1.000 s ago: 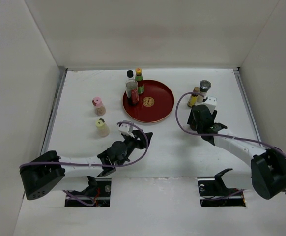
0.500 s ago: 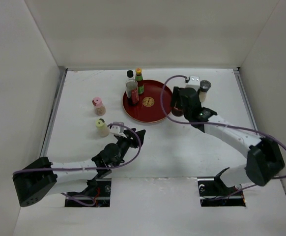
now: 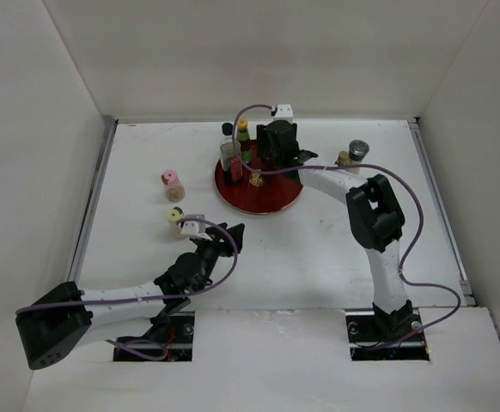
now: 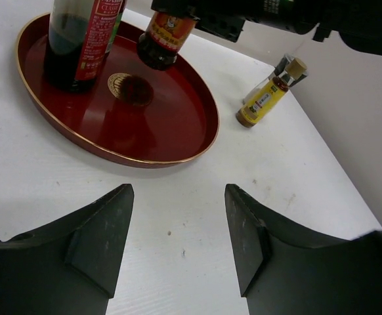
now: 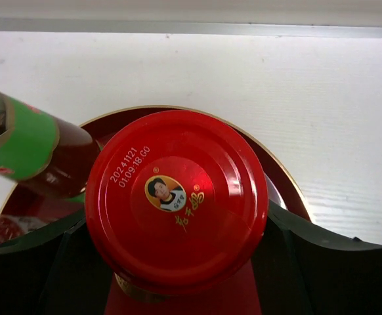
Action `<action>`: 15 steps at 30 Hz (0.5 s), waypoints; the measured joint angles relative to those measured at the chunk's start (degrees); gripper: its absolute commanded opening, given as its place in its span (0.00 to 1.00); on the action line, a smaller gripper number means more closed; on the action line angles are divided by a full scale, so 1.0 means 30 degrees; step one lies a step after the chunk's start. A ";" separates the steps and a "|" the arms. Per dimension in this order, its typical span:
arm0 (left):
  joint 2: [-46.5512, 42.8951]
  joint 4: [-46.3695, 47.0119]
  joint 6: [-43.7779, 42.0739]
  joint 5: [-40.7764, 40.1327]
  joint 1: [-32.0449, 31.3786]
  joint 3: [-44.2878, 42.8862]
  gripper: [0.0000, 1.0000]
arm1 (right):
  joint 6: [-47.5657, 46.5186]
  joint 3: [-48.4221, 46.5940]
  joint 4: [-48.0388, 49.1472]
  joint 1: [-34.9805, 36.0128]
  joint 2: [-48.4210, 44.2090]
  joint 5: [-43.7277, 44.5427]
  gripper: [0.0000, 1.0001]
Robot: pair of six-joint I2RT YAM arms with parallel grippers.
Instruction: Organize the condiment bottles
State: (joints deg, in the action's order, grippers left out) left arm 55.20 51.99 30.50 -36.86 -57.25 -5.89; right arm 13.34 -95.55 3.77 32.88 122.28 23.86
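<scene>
The red-lidded jar (image 5: pixel 176 200) is clamped in the right claw (image 5: pixel 176 230), held just above the tray's (image 4: pixel 197 141) middle near the table's (image 3: pixel 336 249) far edge; the left claw (image 4: pixel 178 243) is seen part-open, empty.

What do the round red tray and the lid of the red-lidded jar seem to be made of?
The round red tray looks like glossy lacquered plastic or wood: reflections, thin gold rim. The lid of the red-lidded jar is probably painted metal: smooth sheen, pressed rings, printed date.
</scene>
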 measured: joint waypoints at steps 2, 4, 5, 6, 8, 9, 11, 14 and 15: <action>0.0066 -0.0007 0.0000 0.0015 0.0007 0.0000 0.56 | -0.0109 -0.0743 -0.0146 -0.0051 0.0765 -0.0095 0.53; 0.0109 -0.0007 0.0015 0.0051 0.0051 0.0000 0.56 | -0.0204 -0.1355 -0.0321 -0.0080 0.1413 -0.0124 0.55; 0.0168 -0.0007 0.0029 0.0095 0.0066 0.0000 0.56 | -0.0262 -0.1654 -0.0408 -0.0102 0.1683 -0.0124 0.56; 0.0226 -0.0022 0.0044 0.0175 0.0080 0.0000 0.56 | -0.0321 -0.1974 -0.0510 -0.0131 0.1953 -0.0138 0.57; 0.0321 -0.0029 0.0073 0.0372 0.0080 0.0000 0.56 | -0.0372 -0.2390 -0.0721 -0.0197 0.2310 -0.0182 0.62; 0.0379 -0.0036 0.0087 0.0466 0.0080 0.0000 0.56 | -0.0372 -0.2499 -0.0801 -0.0226 0.2412 -0.0182 0.65; 0.0466 -0.0051 0.0124 0.0561 0.0087 0.0000 0.56 | -0.0372 -0.2674 -0.0940 -0.0240 0.2543 -0.0189 0.70; 0.0554 -0.0102 0.0138 0.0721 0.0204 0.0000 0.56 | -0.0350 -0.2703 -0.1122 -0.0321 0.2557 -0.0175 0.86; 0.0554 -0.0109 0.0146 0.0750 0.0226 0.0000 0.56 | -0.0277 -0.2710 -0.1005 -0.0328 0.2557 -0.0182 0.90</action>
State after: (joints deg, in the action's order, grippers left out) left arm 56.86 51.66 30.94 -34.61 -56.58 -5.89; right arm 12.51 -103.68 0.75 31.90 129.95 23.31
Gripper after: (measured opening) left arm 0.561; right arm 0.832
